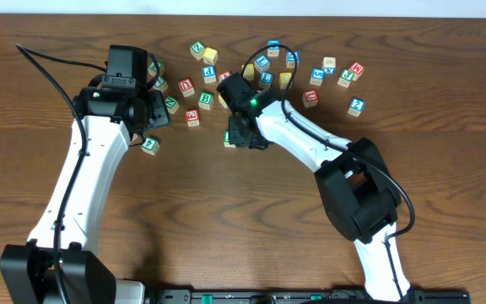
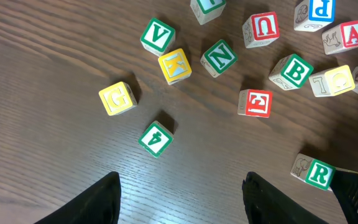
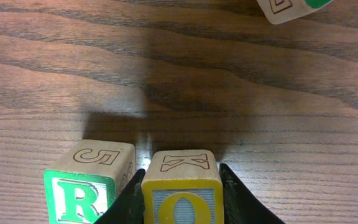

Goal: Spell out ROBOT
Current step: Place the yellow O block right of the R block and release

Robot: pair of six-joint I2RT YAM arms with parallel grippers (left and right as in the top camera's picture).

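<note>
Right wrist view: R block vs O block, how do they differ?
R block has a green letter, O block a yellow one framed in yellow. R block's top reads 5, O block's K. The right gripper opens around O block; R block stands free beside it. Both upright wooden cubes.

The near edge of the right wrist view cuts the R block [image 3: 81,190] and O block [image 3: 182,196]; a far-right block [image 3: 286,7] shows only a corner.

Dark wood table [image 1: 226,228], scattered letter blocks [image 1: 186,85]
</note>
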